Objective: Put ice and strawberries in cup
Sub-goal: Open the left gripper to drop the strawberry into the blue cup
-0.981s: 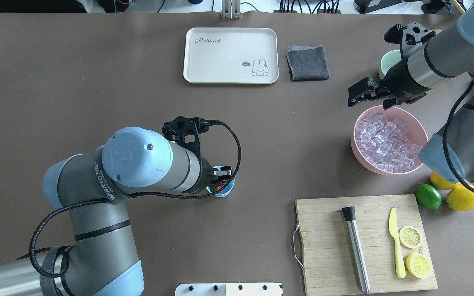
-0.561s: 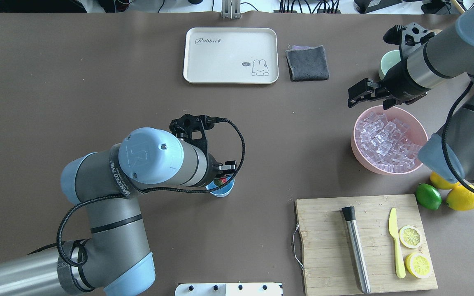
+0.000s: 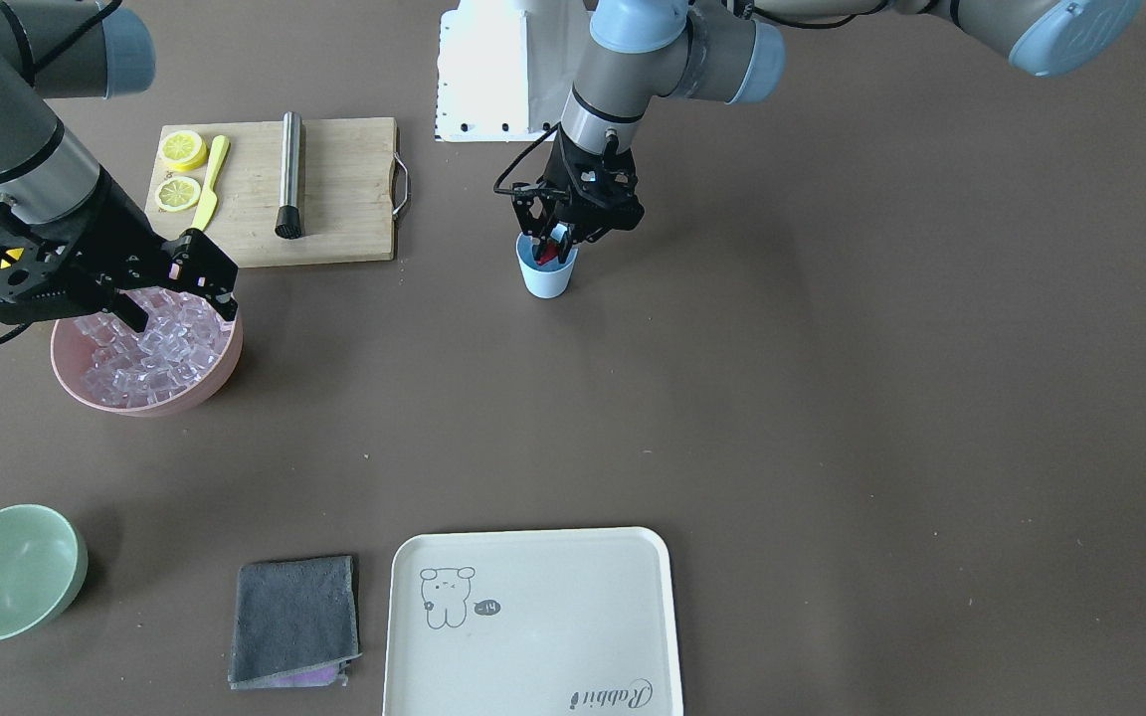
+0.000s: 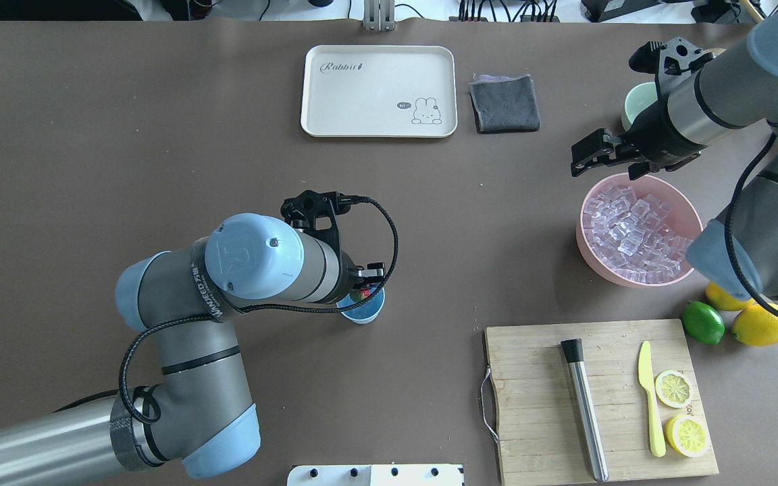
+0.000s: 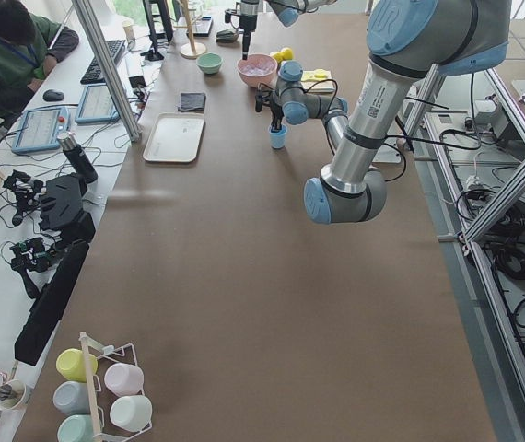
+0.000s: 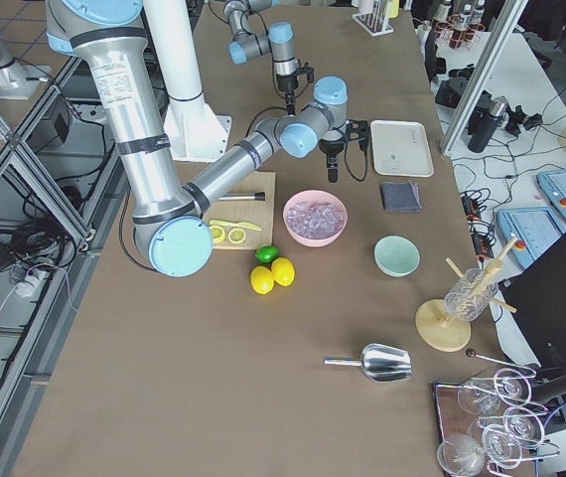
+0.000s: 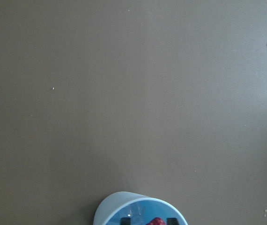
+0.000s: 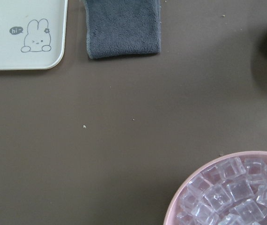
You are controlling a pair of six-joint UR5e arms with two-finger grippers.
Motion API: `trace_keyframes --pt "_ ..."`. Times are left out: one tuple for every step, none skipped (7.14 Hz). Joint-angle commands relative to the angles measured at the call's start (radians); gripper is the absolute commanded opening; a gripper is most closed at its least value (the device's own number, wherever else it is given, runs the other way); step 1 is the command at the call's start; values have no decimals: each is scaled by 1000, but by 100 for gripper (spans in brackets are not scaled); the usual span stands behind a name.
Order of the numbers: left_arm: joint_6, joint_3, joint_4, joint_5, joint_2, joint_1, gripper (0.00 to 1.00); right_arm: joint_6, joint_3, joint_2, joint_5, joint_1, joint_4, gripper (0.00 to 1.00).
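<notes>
Red strawberry (image 7: 156, 221) clamped in left jaws at the mouth of the cup (image 3: 545, 278); right jaws apart, well away.

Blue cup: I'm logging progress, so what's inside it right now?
A red strawberry, held by the left gripper, sits inside the cup. The cup's bottom is hidden, so ice can't be confirmed.

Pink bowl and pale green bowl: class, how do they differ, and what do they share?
The pink bowl is heaped with ice; the pale green bowl is empty. The pink bowl looks wider than the pale green bowl. Both are round, open and upright on the table.
</notes>
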Motion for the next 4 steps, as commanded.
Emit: trace_keyframes --pt "-1 -24 0 -4 11 0 52 0 2 0 0 1 0 100" --pt "-4 -51 3 -3 20 1 93 0 4 0 2 3 0 100" --pt "-4 -67 4 -3 26 1 98 0 4 -7 2 3 0 100" --pt "-4 -81 9 -3 27 0 98 0 5 -7 2 4 0 100"
